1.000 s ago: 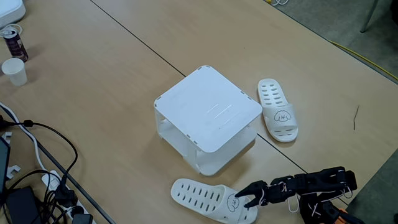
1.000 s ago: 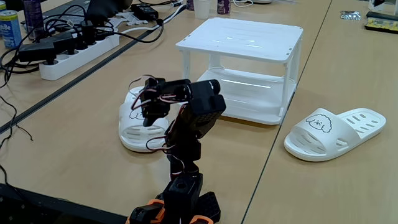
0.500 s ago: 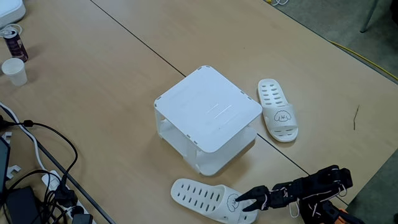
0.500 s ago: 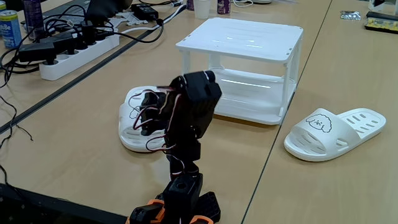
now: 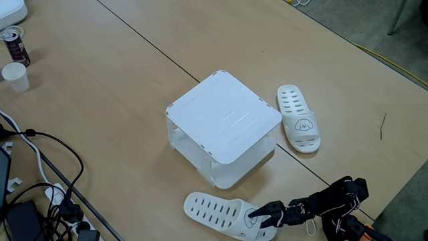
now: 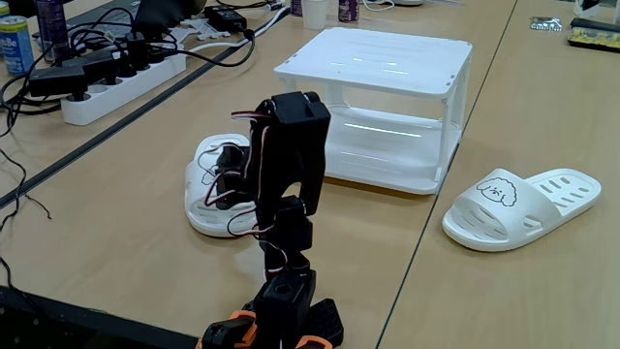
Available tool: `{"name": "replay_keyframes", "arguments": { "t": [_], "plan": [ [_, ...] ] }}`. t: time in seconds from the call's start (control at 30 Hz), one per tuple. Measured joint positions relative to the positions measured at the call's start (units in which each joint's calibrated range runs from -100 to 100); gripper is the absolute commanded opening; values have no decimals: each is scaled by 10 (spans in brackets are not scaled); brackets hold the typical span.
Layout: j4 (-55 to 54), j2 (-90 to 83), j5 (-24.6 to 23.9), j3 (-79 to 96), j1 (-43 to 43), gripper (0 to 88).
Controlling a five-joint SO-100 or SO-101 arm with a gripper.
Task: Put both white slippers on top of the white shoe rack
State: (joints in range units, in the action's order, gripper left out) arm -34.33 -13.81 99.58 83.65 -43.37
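The white shoe rack (image 5: 224, 118) stands mid-table with its flat top bare; its side shows in the other fixed view (image 6: 387, 70). One white slipper (image 5: 299, 126) lies to its right, dog face up (image 6: 521, 205). The second white slipper (image 5: 219, 213) lies in front of the rack, partly hidden behind the arm (image 6: 205, 199). My gripper (image 5: 260, 219) is down at this slipper's strap end, jaws apart, one finger over the strap and one at its edge. In the low fixed view the gripper (image 6: 223, 173) sits low against the slipper, behind the upright arm (image 6: 289, 165).
Cables (image 5: 41, 181) and a power strip (image 6: 108, 85) crowd the table's left side. A paper cup (image 5: 15, 76) and a can (image 5: 15, 45) stand at the far left. The table's edge (image 5: 401, 191) runs close past the arm's base.
The arm's elbow has risen and the gripper has dropped onto the near slipper's strap end. Both slippers and the rack have stayed put.
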Motion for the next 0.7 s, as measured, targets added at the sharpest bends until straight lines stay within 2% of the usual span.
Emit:
{"name": "replay_keyframes", "arguments": {
  "t": [0.2, 0.4, 0.7],
  "plan": [
    [0, 20, 0, -33, 0, 260],
    [0, 21, 0, -33, -2, 8],
    [-6, 20, 0, -35, 22, 8]
  ]
}}
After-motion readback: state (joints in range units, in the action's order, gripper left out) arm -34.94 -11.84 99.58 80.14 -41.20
